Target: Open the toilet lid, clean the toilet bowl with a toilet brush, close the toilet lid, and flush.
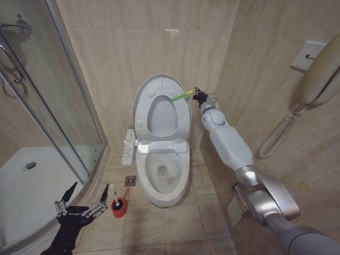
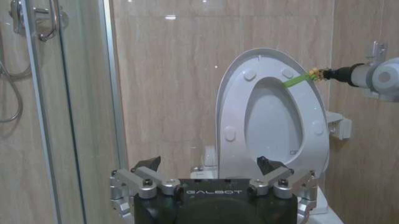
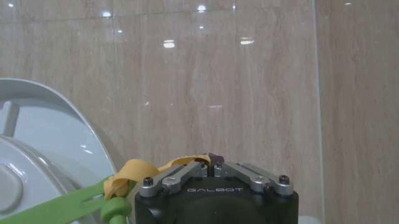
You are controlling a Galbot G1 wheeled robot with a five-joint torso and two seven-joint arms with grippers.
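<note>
The toilet lid stands upright against the back wall, its bumpers facing me; it also appears in the left wrist view. A green strap with a yellow loop runs from the lid's upper right edge to my right gripper, which is shut on the loop. The toilet bowl lies uncovered below. The toilet brush stands in its red holder on the floor, left of the bowl. My left gripper hovers open just left of the brush handle, holding nothing.
A white button panel sticks out at the bowl's left side. The glass shower door and white tray close off the left. A floor drain lies beside the bowl. A wall handset hangs on the right wall.
</note>
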